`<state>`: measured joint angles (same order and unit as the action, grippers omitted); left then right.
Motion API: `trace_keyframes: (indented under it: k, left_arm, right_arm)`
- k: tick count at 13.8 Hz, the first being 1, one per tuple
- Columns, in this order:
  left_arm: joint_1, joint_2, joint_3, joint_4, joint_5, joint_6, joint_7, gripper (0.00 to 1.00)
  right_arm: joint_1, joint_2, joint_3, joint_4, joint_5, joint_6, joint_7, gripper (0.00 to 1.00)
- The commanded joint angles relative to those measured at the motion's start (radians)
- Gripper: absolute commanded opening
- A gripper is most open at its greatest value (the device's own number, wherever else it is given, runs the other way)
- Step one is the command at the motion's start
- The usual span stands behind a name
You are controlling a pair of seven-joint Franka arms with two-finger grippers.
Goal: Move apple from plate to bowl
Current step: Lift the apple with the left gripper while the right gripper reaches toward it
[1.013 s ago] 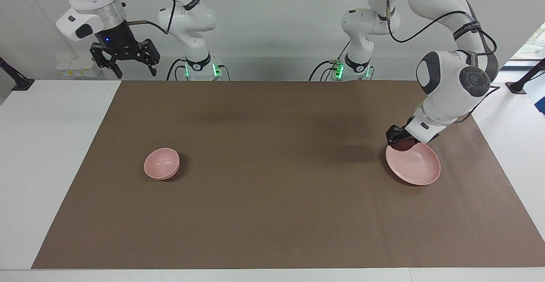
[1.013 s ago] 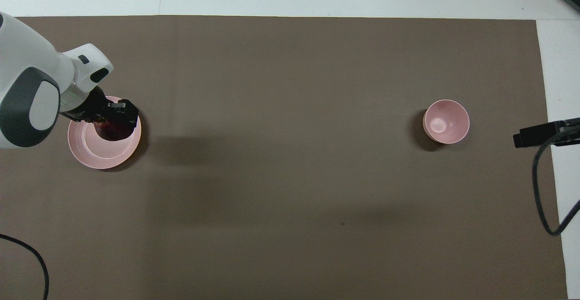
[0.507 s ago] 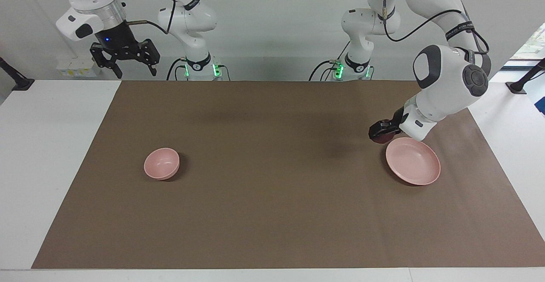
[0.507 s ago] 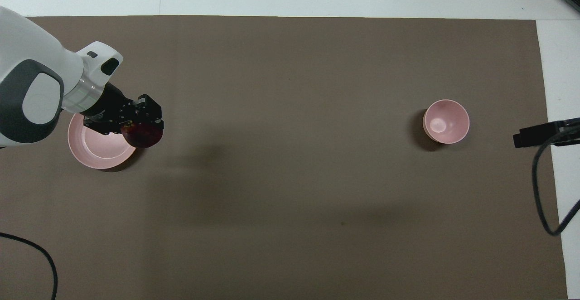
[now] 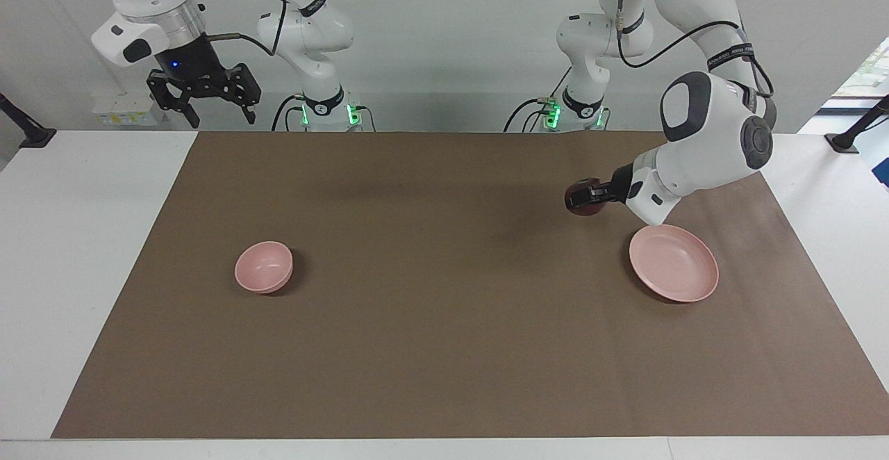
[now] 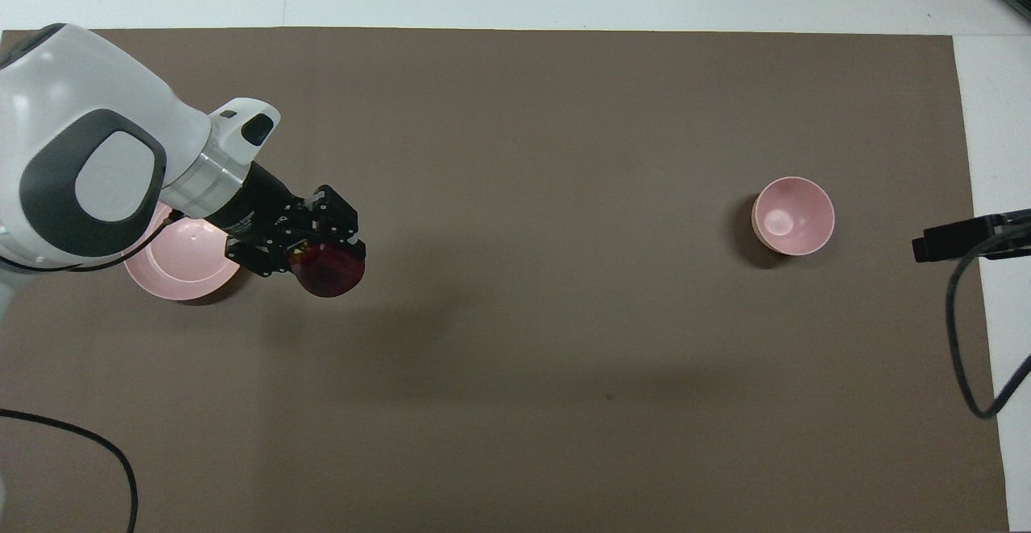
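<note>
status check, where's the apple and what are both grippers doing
Left gripper shut on apple, up over mat. Right gripper open, waiting. Plate bare, bowl empty. Path clear.

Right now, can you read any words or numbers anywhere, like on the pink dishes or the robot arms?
No text can be read.
Small deep pale pink bowl: blank.
Flat round pale pink plate: blank.
Black band on the left arm: white lettering, too small to read.
</note>
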<state>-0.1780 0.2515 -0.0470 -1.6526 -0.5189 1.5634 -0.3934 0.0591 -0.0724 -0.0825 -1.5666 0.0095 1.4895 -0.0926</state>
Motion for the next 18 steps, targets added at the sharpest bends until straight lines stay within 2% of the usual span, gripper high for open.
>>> trace_keyframes:
  k: [1,4,9,14,18]
  left_arm:
    - [-0.057,-0.005,0.007,0.011,-0.117,-0.005,-0.152,0.0]
    - [-0.109,-0.001,-0.002,0.014,-0.184,0.047,-0.324,0.0]
    - [-0.112,0.006,-0.017,0.011,-0.344,0.069,-0.435,0.0]
    - [-0.112,0.025,-0.024,0.002,-0.584,0.128,-0.591,0.0]
    - [-0.112,0.026,-0.106,-0.003,-0.749,0.285,-0.722,0.0]
  right_arm:
    - [-0.01,-0.017,0.004,-0.016,0.007,0.002,-0.029,1.0]
    - [-0.01,-0.017,0.004,-0.016,0.007,0.002,-0.029,1.0]
    - [-0.01,-0.017,0.004,-0.016,0.007,0.002,-0.029,1.0]
    - [-0.01,-0.017,0.004,-0.016,0.007,0.002,-0.029,1.0]
    - [-0.01,-0.023,0.0,-0.016,-0.002,-0.053,-0.048,1.0]
